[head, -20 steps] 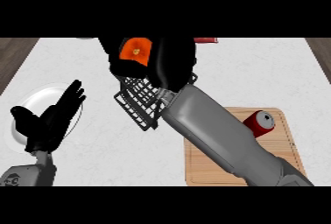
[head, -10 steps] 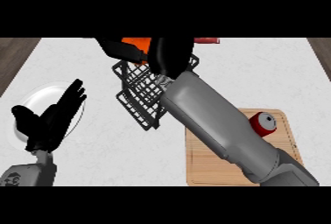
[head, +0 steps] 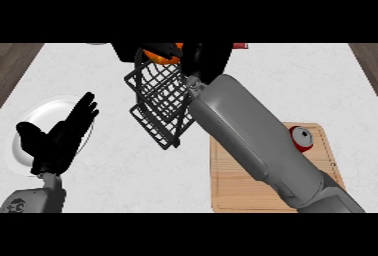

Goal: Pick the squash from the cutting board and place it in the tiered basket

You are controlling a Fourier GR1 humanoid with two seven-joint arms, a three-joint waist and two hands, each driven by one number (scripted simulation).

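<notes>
Squash point(head: 164, 55) is seen at 12 o'clock, over basket point(head: 159, 107), grasped by right hand point(head: 208, 57); release not yet done. Left hand point(head: 63, 134) is relaxed at 9 o'clock

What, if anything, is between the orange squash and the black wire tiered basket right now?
Nothing visible stands between them. The orange squash is at the upper tier of the black wire tiered basket, with the right hand over it. The red can sits off to the side on the wooden cutting board.
</notes>
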